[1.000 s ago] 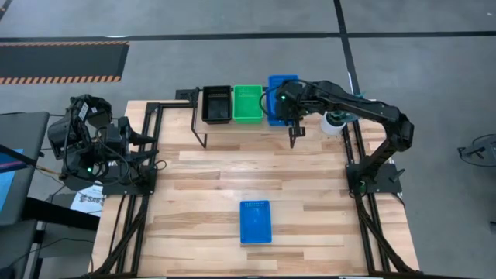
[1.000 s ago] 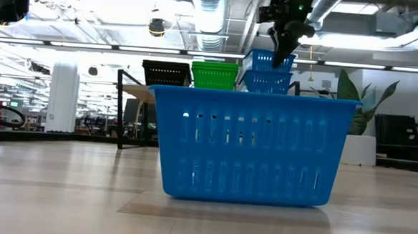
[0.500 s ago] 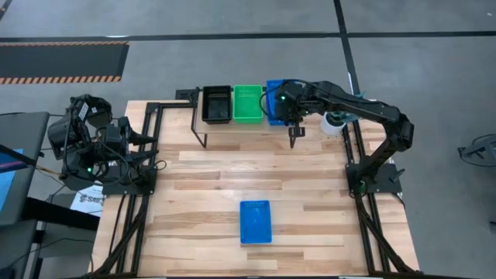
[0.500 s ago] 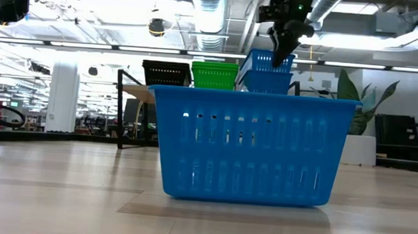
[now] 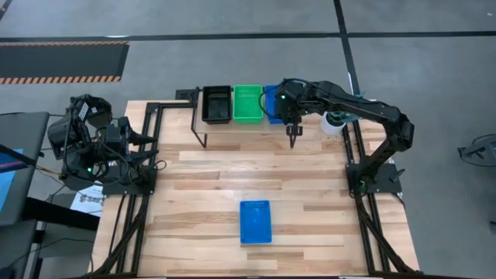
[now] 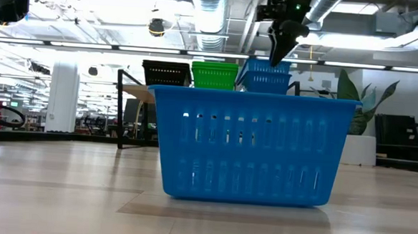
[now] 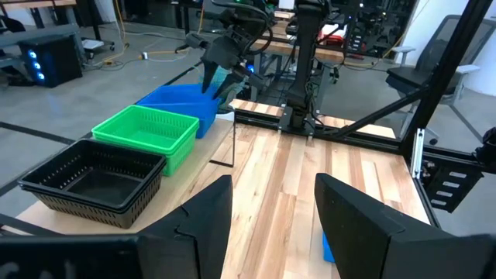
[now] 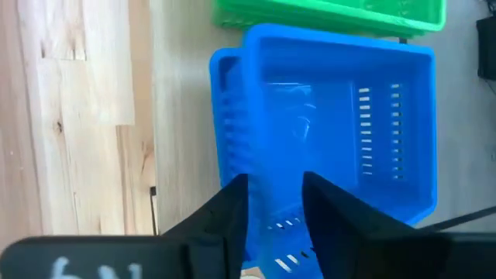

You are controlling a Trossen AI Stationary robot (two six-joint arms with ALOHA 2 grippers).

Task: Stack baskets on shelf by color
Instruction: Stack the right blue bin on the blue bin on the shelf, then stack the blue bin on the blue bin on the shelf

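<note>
On the shelf [image 7: 203, 155] at the table's far edge stand black baskets [image 5: 217, 104], green baskets [image 5: 248, 103] and two blue baskets, the upper blue basket [image 8: 341, 124] nested slightly askew in the lower [image 8: 221, 116]. My right gripper [image 8: 275, 213] is open, slanting down over the upper basket's near short wall, one finger on either side of it. Another blue basket [image 5: 256, 222] rests on its bottom on the table near the front edge. My left gripper [image 7: 271, 225] waits open, high at the table's left side.
A white cup-like object [image 5: 335, 122] stands right of the shelf beside my right arm. Black frame rails [image 5: 128, 217] run along the table's left and right sides. The wooden tabletop [image 5: 232, 170] between shelf and front basket lies bare.
My right gripper has opened and let go while staying in place. The upper blue basket, held tilted with its near end raised, has dropped level into the lower blue basket on the shelf.
</note>
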